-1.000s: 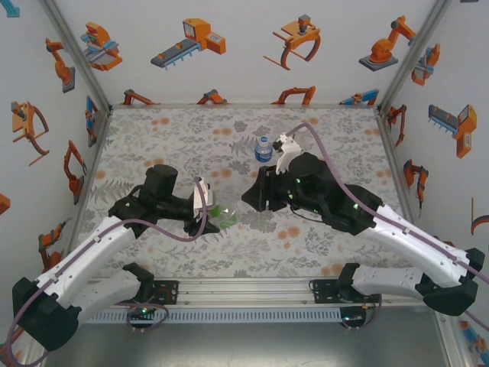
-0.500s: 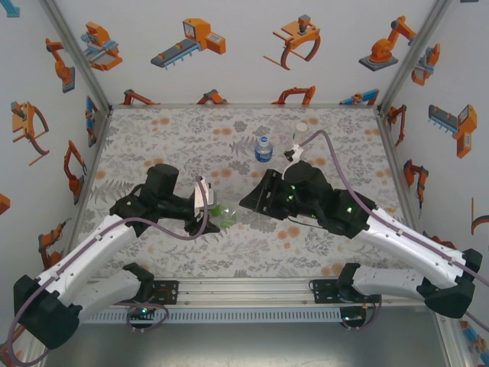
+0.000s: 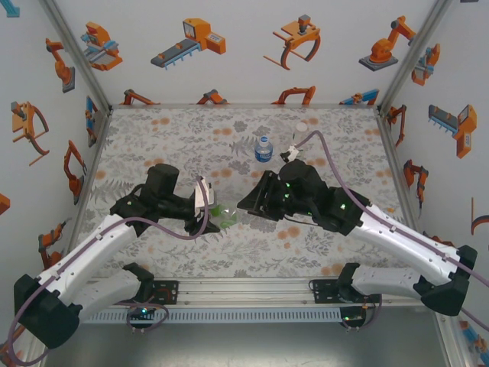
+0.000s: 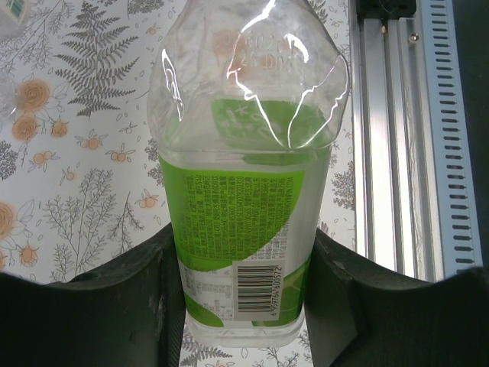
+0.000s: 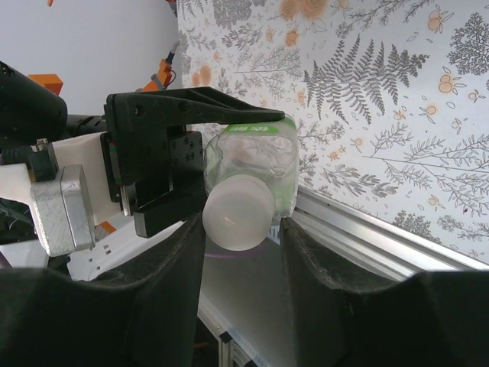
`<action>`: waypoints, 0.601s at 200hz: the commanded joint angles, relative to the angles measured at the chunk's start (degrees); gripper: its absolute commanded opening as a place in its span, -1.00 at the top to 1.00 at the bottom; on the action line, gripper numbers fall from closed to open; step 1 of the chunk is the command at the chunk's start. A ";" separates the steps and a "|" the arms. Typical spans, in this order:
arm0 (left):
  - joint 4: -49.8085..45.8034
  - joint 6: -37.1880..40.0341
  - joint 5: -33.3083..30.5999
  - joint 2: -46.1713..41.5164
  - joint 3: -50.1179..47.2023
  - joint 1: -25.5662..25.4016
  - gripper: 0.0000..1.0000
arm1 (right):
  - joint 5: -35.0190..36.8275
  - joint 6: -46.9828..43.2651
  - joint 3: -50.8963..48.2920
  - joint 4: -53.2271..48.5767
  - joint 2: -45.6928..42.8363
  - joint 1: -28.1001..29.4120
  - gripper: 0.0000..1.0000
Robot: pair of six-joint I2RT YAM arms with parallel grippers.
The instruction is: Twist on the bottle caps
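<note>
walls (image 3: 237,80) were white – orange robot prints | table (image 3: 168,138) wore grey floral cloth | aluminium rail (image 3: 252,289) edged the front

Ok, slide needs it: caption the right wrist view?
Right gripper flanks the white cap at the green-labelled bottle held by the left gripper.

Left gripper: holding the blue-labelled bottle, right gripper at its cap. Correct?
No. The left gripper holds the green-labelled bottle, per the left wrist view. The blue-labelled bottle stands apart on the table. The right gripper is at the held bottle's cap.
</note>
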 commanded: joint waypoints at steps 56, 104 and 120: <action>0.25 0.37 1.66 0.13 1.90 0.21 1.00 | 0.06 -1.24 3.70 -1.72 0.91 -0.99 0.21; 0.25 0.37 1.55 0.25 1.97 0.21 1.00 | -0.81 -2.18 5.36 -3.98 2.14 -1.04 0.32; 0.25 0.38 1.55 0.29 1.91 0.21 1.00 | -1.08 -2.77 5.89 -4.64 2.56 -1.11 0.38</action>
